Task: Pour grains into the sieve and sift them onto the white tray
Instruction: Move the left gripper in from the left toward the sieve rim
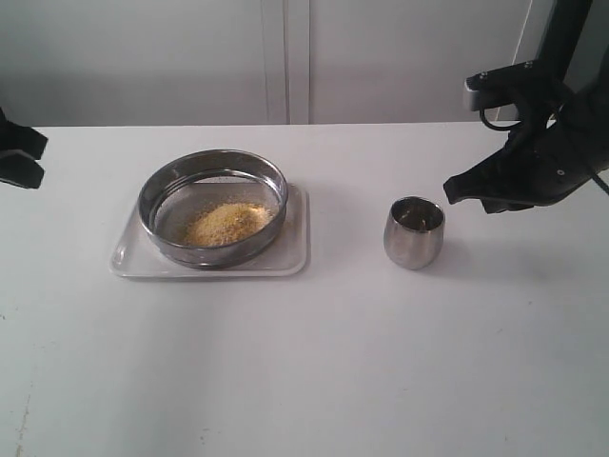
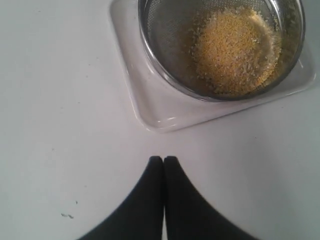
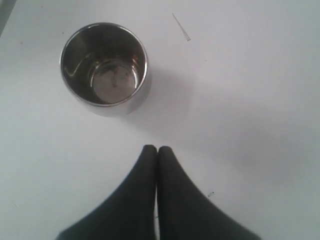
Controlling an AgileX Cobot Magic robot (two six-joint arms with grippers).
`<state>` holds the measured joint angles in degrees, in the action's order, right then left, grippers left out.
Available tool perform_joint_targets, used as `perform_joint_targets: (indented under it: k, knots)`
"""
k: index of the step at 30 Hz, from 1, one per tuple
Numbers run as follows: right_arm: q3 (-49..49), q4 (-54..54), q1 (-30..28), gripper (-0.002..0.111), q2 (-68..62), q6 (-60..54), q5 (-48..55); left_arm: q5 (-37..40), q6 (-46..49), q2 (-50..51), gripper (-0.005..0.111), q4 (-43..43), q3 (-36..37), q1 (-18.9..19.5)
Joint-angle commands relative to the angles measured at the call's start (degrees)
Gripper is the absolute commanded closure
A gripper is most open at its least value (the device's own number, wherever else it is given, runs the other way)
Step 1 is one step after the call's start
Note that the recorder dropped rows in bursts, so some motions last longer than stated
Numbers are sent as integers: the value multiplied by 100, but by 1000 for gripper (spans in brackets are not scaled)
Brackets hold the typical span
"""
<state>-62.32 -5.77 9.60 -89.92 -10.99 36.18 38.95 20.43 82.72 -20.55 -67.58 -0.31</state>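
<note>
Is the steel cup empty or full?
Empty: the cup stands upright, its shiny bottom bare apart from a speck or two.

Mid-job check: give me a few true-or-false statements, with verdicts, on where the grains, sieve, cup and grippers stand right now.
1. The grains lie in the sieve. True.
2. The sieve is held up in the air. False: it rests on the white tray.
3. The steel cup is full of grains. False: it stands upright and looks all but empty.
4. The left gripper and the right gripper are both shut, holding nothing. True.
</note>
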Motion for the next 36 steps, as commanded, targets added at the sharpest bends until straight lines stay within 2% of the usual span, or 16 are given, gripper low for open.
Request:
perform_joint_targets:
  k: [1,4,9,21,24,28,31,33,36]
  knots:
    - [-29,8,-47,108,15,28,-53,13,-66,721,107,219,-633,-309]
    - [-29,8,-47,108,15,28,-53,15,-263,1212,107,458,-1089,-503]
    - [-29,8,-47,108,15,57,-53,199,-1188,1993,107,1703,-2023,-849]
    - [-29,8,-47,108,15,57,-53,644,-1625,3451,106,1807,-3891,-957]
    - [-29,8,-47,108,15,57,-53,556,-1625,3715,93,1807,-4219,-1009]
    - [-29,8,-47,108,15,50,-52,434,-1625,4030,64,1684,-4541,-1060]
    - [-29,8,-47,108,15,50,-52,351,-1617,4228,48,1684,-4656,-1084]
    - [-29,8,-47,108,15,50,-52,351,-1617,4350,46,1684,-4685,-1084]
    - [-29,8,-47,108,15,50,-52,391,-1617,4496,50,1684,-4722,-1118]
